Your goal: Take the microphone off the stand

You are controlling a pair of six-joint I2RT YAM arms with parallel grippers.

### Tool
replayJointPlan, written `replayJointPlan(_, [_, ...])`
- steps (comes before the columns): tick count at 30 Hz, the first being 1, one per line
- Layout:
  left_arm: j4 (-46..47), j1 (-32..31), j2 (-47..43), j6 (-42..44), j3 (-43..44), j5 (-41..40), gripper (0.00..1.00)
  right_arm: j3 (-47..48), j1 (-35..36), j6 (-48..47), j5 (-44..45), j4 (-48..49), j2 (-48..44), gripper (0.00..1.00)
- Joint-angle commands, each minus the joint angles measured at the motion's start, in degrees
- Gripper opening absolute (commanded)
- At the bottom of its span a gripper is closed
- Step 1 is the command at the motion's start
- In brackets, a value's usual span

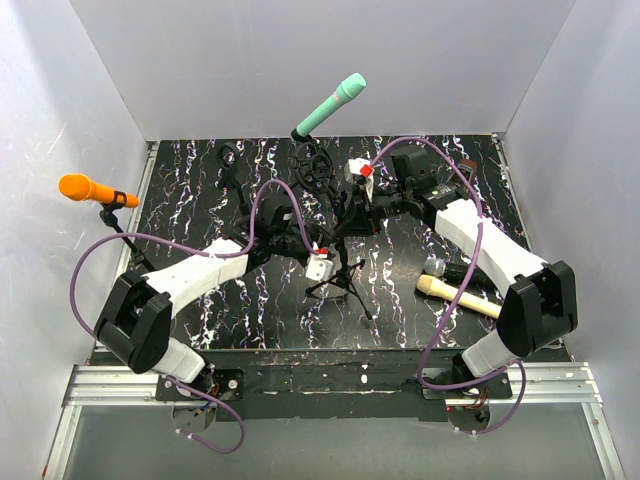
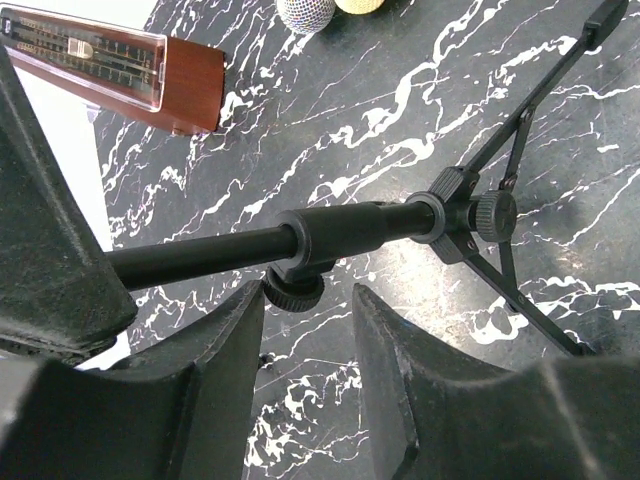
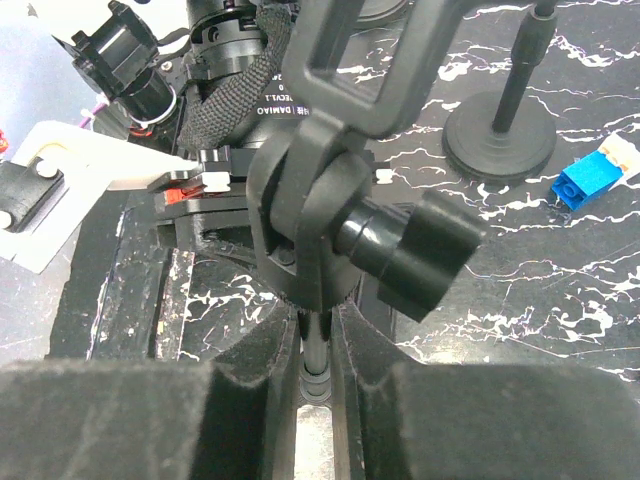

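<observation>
Microphone (image 1: 335, 100) in teal: seated in a clip at the upper centre of the top view, head tilted up to the right, not yet off the stand (image 1: 340, 283). Working outward from the near edge.

Lower right first: a beige microphone (image 1: 455, 295) loose on the marbled table (image 1: 200, 330), well clear of the job. Leave alone.

Centre: tripod legs splayed on the table, left gripper (image 2: 308, 315) low beside them. Partly open in the left wrist view, fingers (image 2: 410, 380) apart, with the stand pole (image 2: 340, 232) crossing just past the tips and its clamp knob (image 2: 293, 290) at the mouth of the gap. Seems to grip nothing. Push further in and close on the pole before the right lets go, so as to stop the tripod tipping or skating.

Higher up: right gripper (image 3: 315, 345) pressed shut on a thin rod (image 3: 316, 335) beneath the swivel joint (image 3: 310, 210) and its thumbscrew (image 3: 420, 250). Holds a separate tripod stand, not the microphone's.

Farthest: probably best to brace with the left, let go with the right, take the teal body close to the clip, and draw along its own axis, up and rightward, never sideways. Keep away from the orange microphone (image 1: 85, 188) at the left.
</observation>
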Motion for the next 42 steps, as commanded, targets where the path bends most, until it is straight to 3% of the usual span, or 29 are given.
replayJointPlan(1, [3.32,-0.51,-0.77,1.05,1.36,-0.82,0.4,1.11,0.07,0.89,-2.02,3.37,-1.26,0.09])
replayJointPlan(5, [12.02,-0.69,-2.09,-9.57,0.65,-6.97,0.41,1.2,0.07,0.8,-1.76,3.63,-1.26,0.09])
replayJointPlan(9, [12.57,-0.69,-4.89,-14.69,0.31,-14.35,0.45,1.46,-0.19,0.53,0.78,5.99,-1.79,0.08])
replayJointPlan(14, [5.9,-0.69,-11.92,-16.98,-2.15,-19.28,0.55,1.64,-1.42,1.58,5.96,13.71,-2.49,0.06])
replayJointPlan(18, [-0.34,-0.69,-17.37,-18.99,-2.77,-21.83,0.73,0.67,-2.39,4.05,10.89,23.82,-2.06,0.06])
replayJointPlan(23, [-7.9,-0.69,-20.55,-25.93,-0.14,-23.42,0.87,3.22,-4.14,5.98,13.18,27.45,0.67,0.08])
replayJointPlan(30, [-8.88,-0.69,-20.46,-32.36,0.57,-22.98,0.88,2.34,-4.41,7.2,16.78,19.02,2.61,0.39])
replayJointPlan(35, [-8.26,-0.69,-20.64,-33.68,-0.05,-23.77,0.89,0.23,-6.16,8.63,17.84,11.21,-0.2,0.68])
replayJointPlan(42, [-7.3,-0.69,-21.87,-36.75,-1.98,-23.95,0.93,-6.43,-10.29,3.88,22.14,0.12,-8.98,0.76])
